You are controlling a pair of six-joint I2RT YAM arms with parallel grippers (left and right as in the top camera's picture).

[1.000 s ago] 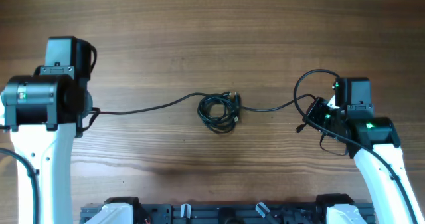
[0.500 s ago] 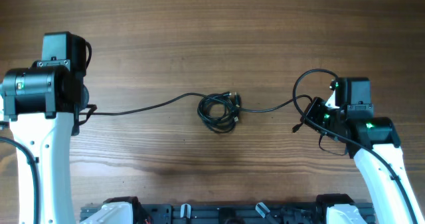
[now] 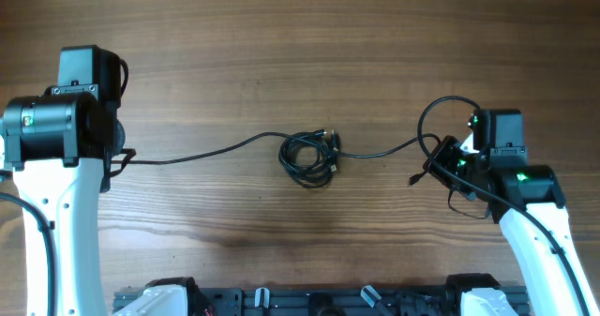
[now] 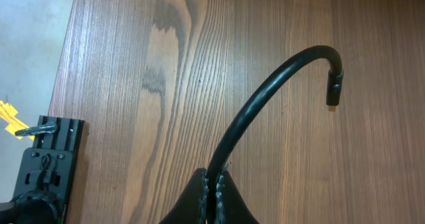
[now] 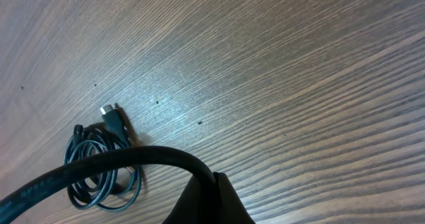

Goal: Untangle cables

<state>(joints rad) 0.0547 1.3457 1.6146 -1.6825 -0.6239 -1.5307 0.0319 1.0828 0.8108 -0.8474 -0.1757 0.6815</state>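
One cord sits bunched in a small coil on the table (image 3: 300,35), and I see my left gripper (image 4: 214,185) and right gripper (image 5: 211,184) each clamped on a separate cord hanging over it.

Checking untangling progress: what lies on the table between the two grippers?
Overhead view: a wound cable coil midway, one separate cable passing over it from the left gripper to the right gripper.

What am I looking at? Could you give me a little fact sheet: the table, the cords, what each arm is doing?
surface: wooden table
cables: black cable coiled mid-table, a separate one stretched over it from side to side
left arm: left gripper shut on one strand, near its plug end
right arm: right gripper shut on the same strand, near its other end
progress: coil not yet undone
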